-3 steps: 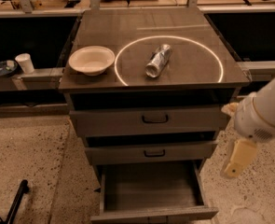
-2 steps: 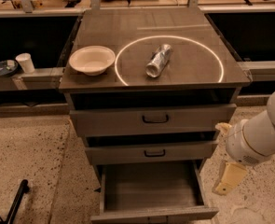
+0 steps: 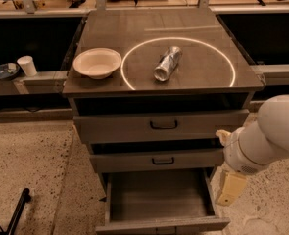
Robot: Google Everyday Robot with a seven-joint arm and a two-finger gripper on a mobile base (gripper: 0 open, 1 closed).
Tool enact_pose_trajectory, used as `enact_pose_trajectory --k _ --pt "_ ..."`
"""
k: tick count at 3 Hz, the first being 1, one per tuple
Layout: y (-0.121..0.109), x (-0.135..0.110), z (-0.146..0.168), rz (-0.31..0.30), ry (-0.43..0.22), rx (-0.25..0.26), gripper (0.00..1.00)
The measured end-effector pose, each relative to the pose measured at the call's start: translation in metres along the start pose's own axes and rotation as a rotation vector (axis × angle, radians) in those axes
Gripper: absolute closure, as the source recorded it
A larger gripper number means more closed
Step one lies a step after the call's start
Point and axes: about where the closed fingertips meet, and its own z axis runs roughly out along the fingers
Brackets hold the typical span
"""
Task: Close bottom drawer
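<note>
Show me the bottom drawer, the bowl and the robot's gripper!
bottom drawer (image 3: 158,196): camera view, its bare inside floor.
bowl (image 3: 97,62): camera view, its hollow middle.
gripper (image 3: 230,189): camera view, right of the drawer, its yellowish tip.

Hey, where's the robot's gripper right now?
In the camera view, the gripper hangs low at the picture's right, just outside the right wall of the open bottom drawer and below the right end of the middle drawer.

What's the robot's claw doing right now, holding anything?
Gripper: low, right of the open bottom drawer; open, nothing seen in it.
</note>
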Motion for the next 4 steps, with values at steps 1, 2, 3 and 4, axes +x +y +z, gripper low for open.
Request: enact_pose_trajectory --k 1,2,3,4 --pt "-0.007 0.042 0.062 0.010 0.038 0.030 0.00" --pt "-0.013 0.079 0.104 0.022 0.076 0.051 0.00" --pt "-0.016 0.083 0.108 0.017 0.083 0.057 0.00" --pt "-0.019 0.086 0.113 0.021 0.117 0.051 0.00"
